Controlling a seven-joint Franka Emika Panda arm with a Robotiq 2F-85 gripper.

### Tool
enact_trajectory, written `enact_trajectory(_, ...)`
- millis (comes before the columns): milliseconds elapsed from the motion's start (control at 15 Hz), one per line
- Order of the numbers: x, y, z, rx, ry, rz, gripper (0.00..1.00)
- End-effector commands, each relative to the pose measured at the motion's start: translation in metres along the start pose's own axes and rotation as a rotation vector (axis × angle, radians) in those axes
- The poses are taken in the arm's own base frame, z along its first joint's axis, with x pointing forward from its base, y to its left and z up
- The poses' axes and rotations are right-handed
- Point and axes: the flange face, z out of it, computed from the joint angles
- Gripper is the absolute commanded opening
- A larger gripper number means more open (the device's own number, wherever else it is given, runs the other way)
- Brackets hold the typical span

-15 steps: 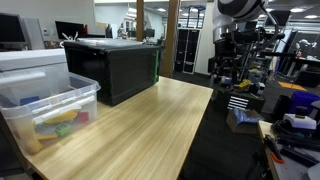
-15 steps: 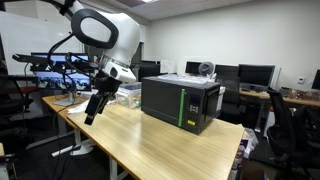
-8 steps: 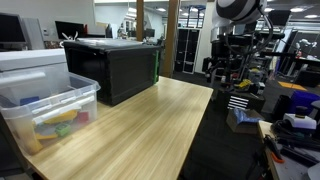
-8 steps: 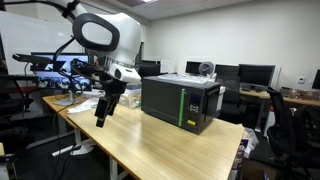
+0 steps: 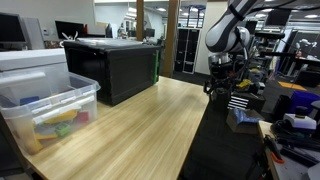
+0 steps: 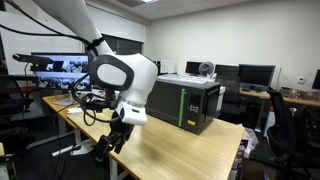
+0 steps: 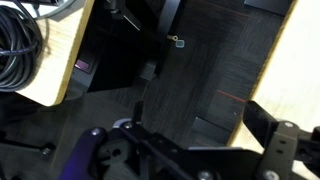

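Note:
My gripper (image 5: 219,84) hangs low at the edge of the long wooden table (image 5: 140,130), beside it rather than over it, in both exterior views. In an exterior view it (image 6: 106,150) points down, past the tabletop (image 6: 190,150). In the wrist view the gripper (image 7: 198,130) is open and holds nothing. One dark finger (image 7: 270,122) shows at the right against the table's edge (image 7: 300,50), with dark floor (image 7: 200,70) below. Nothing touches the gripper.
A black box-shaped appliance (image 5: 115,68) (image 6: 180,100) stands on the table. A clear plastic bin (image 5: 50,108) with several coloured items sits at the near end. A second wooden surface (image 7: 62,50) with black cables (image 7: 18,40) lies beside the gap. Desks, monitors and chairs surround the table.
The arm has swung down from above the table to its edge. The gripper dropped from well above the tabletop to less high above it and stayed open.

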Motion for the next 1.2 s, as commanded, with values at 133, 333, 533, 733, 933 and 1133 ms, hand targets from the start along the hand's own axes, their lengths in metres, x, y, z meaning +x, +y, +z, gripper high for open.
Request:
enact_trajectory(133,0.059,0.020,0.040,-0.062,-0.138,0.277,1.00)
enact_trajectory(333,0.080,0.033,0.053,-0.090,-0.211,0.420,1.00)
enact_trajectory(533,0.096,0.044,0.064,-0.115,-0.292,0.573,1.00)
enact_trajectory(733,0.106,0.048,0.075,-0.140,-0.346,0.690,1.00)
enact_trajectory(933,0.117,0.050,0.087,-0.185,-0.380,0.768,1.00)
enact_trajectory(1133,0.128,0.052,0.098,-0.229,-0.411,0.835,1.00)
